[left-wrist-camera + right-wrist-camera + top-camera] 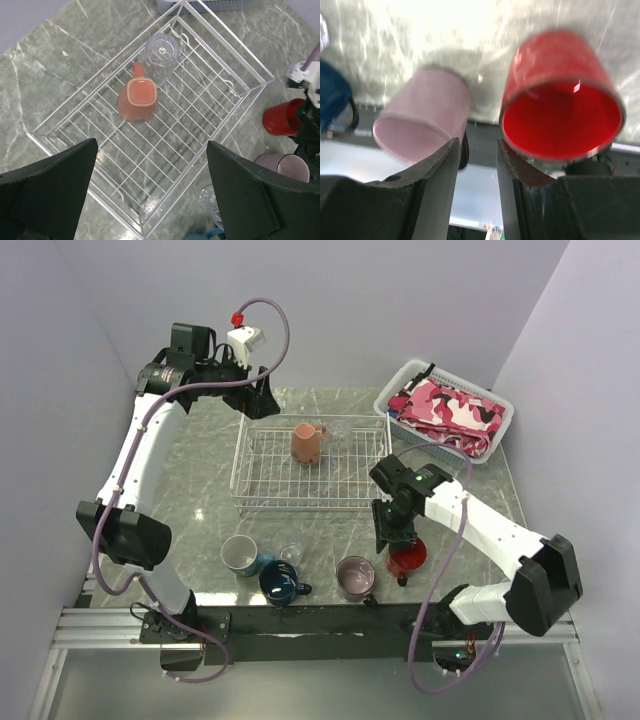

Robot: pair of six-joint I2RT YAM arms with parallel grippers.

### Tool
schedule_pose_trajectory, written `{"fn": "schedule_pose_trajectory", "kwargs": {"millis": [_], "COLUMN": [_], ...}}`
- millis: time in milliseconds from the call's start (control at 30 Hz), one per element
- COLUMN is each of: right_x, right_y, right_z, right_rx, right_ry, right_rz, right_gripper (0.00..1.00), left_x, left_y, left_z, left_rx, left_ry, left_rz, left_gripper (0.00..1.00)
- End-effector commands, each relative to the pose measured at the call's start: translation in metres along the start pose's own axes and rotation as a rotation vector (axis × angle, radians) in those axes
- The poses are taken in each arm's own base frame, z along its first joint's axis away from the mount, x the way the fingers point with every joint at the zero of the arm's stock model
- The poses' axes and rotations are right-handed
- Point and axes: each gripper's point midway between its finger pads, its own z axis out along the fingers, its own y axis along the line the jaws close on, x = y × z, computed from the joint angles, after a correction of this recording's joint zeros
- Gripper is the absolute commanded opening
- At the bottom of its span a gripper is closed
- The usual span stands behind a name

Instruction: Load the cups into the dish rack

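Observation:
The wire dish rack (pixel 262 496) lies mid-table and holds an upside-down salmon mug (pixel 307 443) and a clear glass (pixel 340 430); the left wrist view shows the rack (pixel 220 122), mug (pixel 137 97) and glass (pixel 161 52). My left gripper (pixel 262 400) hangs open and empty high over the rack (pixel 152 185). Near the front edge stand the teal mug (pixel 241 554), a clear glass (pixel 291 554), the navy mug (pixel 282 583), the mauve mug (pixel 355 578) and the red mug (pixel 408 558). My right gripper (pixel 384 548) is low between the mauve mug (pixel 422 117) and red mug (pixel 562 100), jaws narrowly apart, empty (pixel 477 150).
A white plastic basket (pixel 392 392) of pink cloth stands at the back right, close to the rack's far right corner. The navy mug (pixel 332 100) shows at the left of the right wrist view. The table's front edge lies just beyond the mugs.

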Motion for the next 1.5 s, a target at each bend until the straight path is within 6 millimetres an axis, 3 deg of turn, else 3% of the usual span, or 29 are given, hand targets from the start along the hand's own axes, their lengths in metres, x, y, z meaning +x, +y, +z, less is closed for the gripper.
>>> {"fn": "schedule_pose_trajectory", "kwargs": {"millis": [0, 133, 400, 600, 667, 733, 800, 933, 1067, 1233, 1267, 1333, 1467], "right_x": [-0.020, -0.018, -0.011, -0.009, -0.011, -0.012, -0.016, -0.018, -0.008, 0.007, 0.009, 0.014, 0.024], "right_y": [-0.003, -0.014, -0.015, -0.016, -0.016, -0.014, -0.016, -0.013, -0.013, -0.020, -0.023, -0.024, -0.022], "right_z": [0.017, 0.020, 0.007, 0.028, 0.035, 0.040, 0.045, 0.057, 0.076, 0.086, 0.085, 0.078, 0.056], "right_rx": [0.047, 0.103, 0.082, 0.096, 0.119, 0.131, 0.179, 0.198, 0.218, 0.266, 0.277, 0.276, 0.239], "right_ry": [-0.070, -0.063, -0.080, -0.042, -0.034, -0.025, -0.036, -0.030, 0.018, 0.052, 0.050, 0.036, 0.002], "right_rz": [-0.007, -0.002, 0.020, 0.025, 0.024, 0.014, -0.019, -0.045, -0.063, -0.083, -0.081, -0.071, -0.045], "right_gripper": [0.44, 0.44, 0.47, 0.47, 0.45, 0.44, 0.42, 0.36, 0.31, 0.19, 0.10, 0.01, 0.00], "left_x": [-0.022, -0.027, -0.027, -0.030, -0.031, -0.019, -0.029, -0.047, -0.055, -0.067, -0.069, -0.070, -0.067], "left_y": [-0.016, -0.015, -0.011, -0.010, -0.019, -0.025, -0.021, -0.019, -0.021, -0.012, -0.012, -0.012, -0.009], "left_z": [-0.023, -0.025, -0.021, -0.023, -0.027, -0.018, -0.017, -0.031, -0.037, -0.046, -0.047, -0.047, -0.043], "left_rx": [0.016, 0.020, 0.024, 0.035, 0.090, 0.181, 0.178, 0.134, 0.149, 0.145, 0.141, 0.143, 0.148], "left_ry": [-0.079, -0.098, -0.105, -0.116, -0.111, -0.047, -0.052, -0.129, -0.139, -0.178, -0.186, -0.187, -0.177], "left_rz": [0.029, 0.015, -0.007, -0.018, -0.025, -0.074, -0.070, -0.052, -0.077, -0.085, -0.078, -0.077, -0.088], "left_gripper": [0.96, 0.97, 0.96, 0.96, 0.96, 0.96, 0.96, 0.96, 0.96, 0.96, 0.96, 0.97, 0.97]}}
